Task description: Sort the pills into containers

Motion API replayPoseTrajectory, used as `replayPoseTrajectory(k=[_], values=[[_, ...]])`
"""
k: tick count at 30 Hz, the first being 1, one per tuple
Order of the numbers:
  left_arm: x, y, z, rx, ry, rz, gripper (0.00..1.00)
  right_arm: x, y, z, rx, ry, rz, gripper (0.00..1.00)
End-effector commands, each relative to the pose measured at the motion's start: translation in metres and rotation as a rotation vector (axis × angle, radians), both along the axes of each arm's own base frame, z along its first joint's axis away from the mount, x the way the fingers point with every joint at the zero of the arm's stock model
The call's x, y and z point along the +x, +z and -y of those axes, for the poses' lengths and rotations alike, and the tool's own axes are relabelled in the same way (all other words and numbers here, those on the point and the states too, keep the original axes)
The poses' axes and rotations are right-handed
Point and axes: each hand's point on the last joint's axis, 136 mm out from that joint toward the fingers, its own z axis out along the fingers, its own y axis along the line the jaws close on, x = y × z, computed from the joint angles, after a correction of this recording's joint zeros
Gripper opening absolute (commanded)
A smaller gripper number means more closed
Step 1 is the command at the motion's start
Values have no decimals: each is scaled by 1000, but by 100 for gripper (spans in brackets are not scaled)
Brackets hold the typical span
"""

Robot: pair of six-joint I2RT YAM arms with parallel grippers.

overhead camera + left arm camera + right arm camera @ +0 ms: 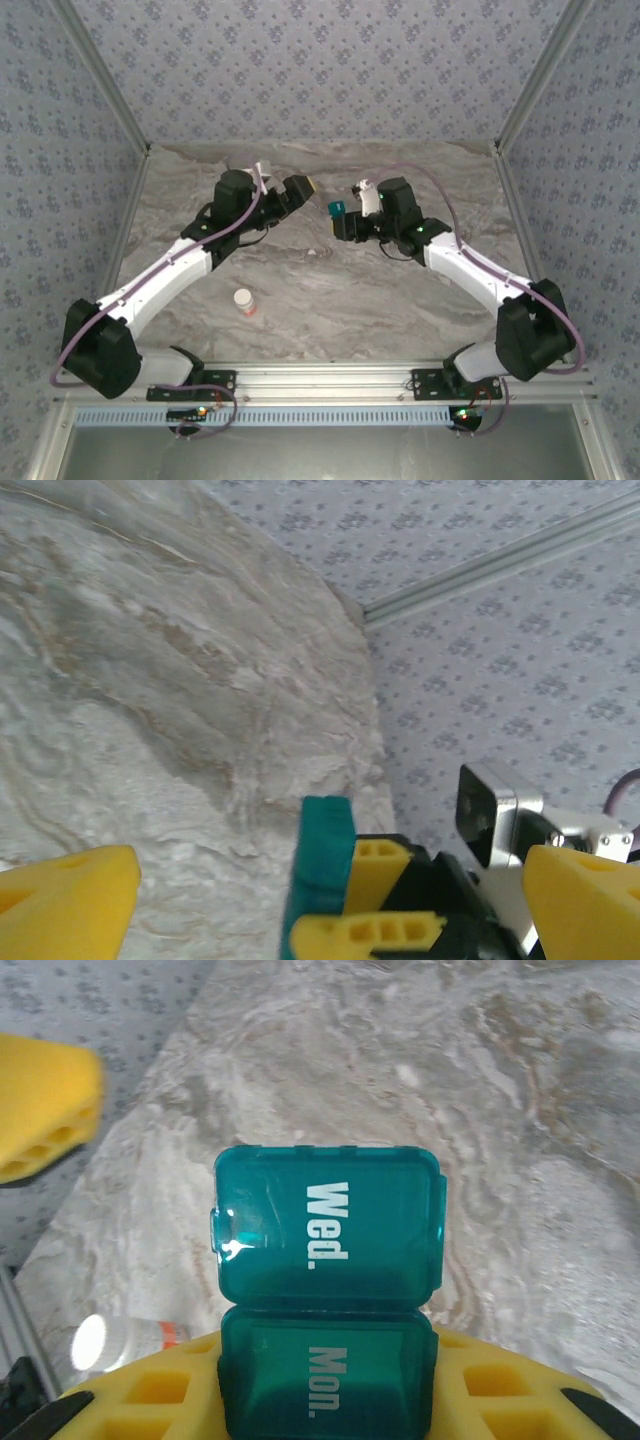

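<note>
Two arms (170,265) converge; right end effector (347,217) clamps pill box (330,1260), left end effector (303,188) gapes.

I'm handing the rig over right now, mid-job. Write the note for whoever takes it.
Left end effector: open, empty, close to the pill box.
Right end effector: shut on the teal pill box, held above the table; its "Wed." and "Mon." lids face the wrist camera.
White bottle: on the table, near the left arm, white cap on.
Done: box picked up.
Left: no pills in sight; uncapping and sorting likely remain.
</note>
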Motion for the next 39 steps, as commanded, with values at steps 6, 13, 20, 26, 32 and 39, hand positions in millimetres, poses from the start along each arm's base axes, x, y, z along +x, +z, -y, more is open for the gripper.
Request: replayPoseTrajectory(k=[6,13,20,26,32,39], values=[[3,22,38,-132,-64,2,98,-3,15,-13,67,24,41,39],[0,25,51,-167,-81,-7,98,1,11,-17,49,14,34,38],[-5,29,52,-173,-81,0,98,7,2,-18,36,-5,20,38],[-5,21,57,-168,-87,-19,98,10,3,-19,47,-13,22,38],[-8,22,62,-171,-99,-18,98,10,2,-19,45,-13,19,38],[-7,17,65,-164,-102,-25,98,9,1,-20,52,-12,14,37]])
